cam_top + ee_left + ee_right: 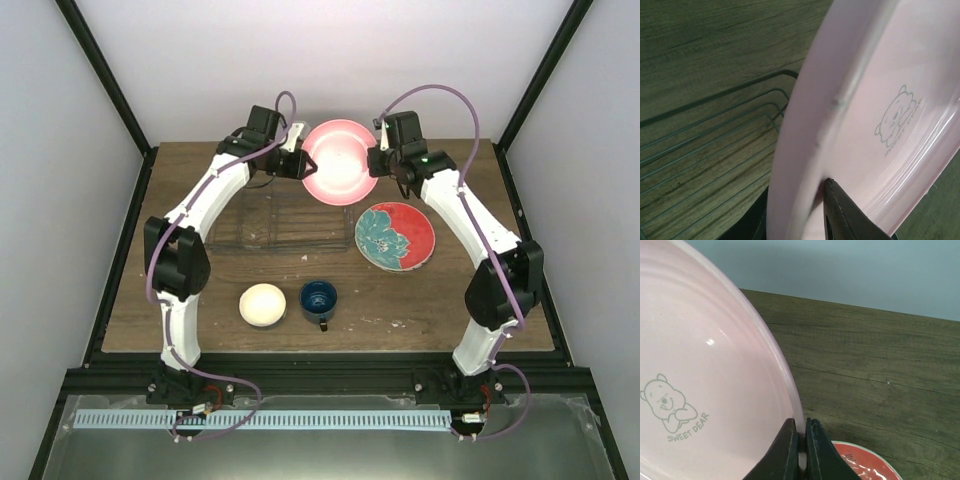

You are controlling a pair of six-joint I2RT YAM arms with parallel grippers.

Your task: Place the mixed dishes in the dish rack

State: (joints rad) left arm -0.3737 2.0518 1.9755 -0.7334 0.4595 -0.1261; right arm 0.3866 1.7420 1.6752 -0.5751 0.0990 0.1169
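Top external view shows us the pink plate [340, 160] held off the surface [456, 310] at the far side, its face turned toward the camera. The left pincer [299, 162] is at its left rim and the right pincer [379, 160] at its right rim. We see the dish rack [268, 226] just left of the plate and nearer the bases. The red plate with teal flowers [395, 237] lies flat to the right of the rack. The small cream bowl [262, 304] and dark blue mug [318, 298] sit side by side closer to us. Left wrist view gives us the plate's rim passing between the fingers [842, 215], one on the inner face and one behind. They are still closing on the rim, with the rack's wires below to the left. Right wrist view shows us both fingertips [785, 450] almost together, pinching the rim, with the red plate's edge just beyond them.
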